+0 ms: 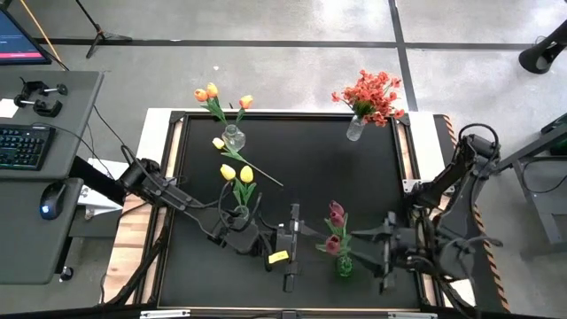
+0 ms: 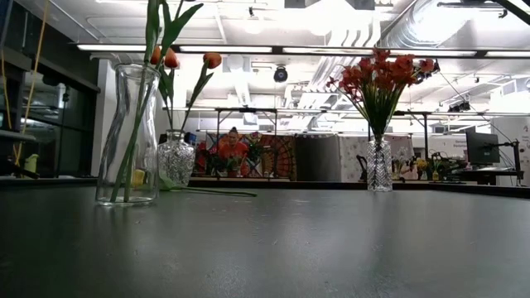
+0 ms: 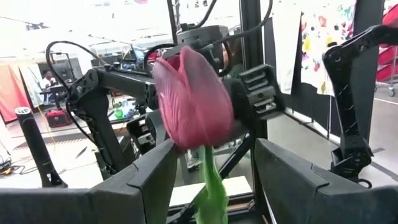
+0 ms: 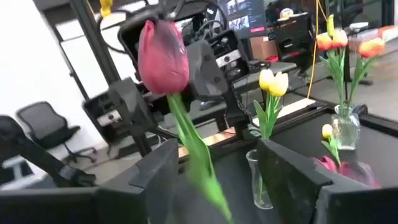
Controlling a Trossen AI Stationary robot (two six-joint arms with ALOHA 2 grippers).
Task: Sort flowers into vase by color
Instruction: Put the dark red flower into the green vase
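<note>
Standing at lower centre-right of the high view, dark pink tulips (image 1: 336, 213) on green stems fill a vase (image 1: 344, 265). Left gripper (image 1: 291, 257) and right gripper (image 1: 386, 252) flank them, fingers spread.

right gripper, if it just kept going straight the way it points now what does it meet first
Probably the dark pink tulip, which stands between the open fingers of the right gripper. Beyond it lies the left gripper, facing it across the vase. Depth is hard to judge.
</note>
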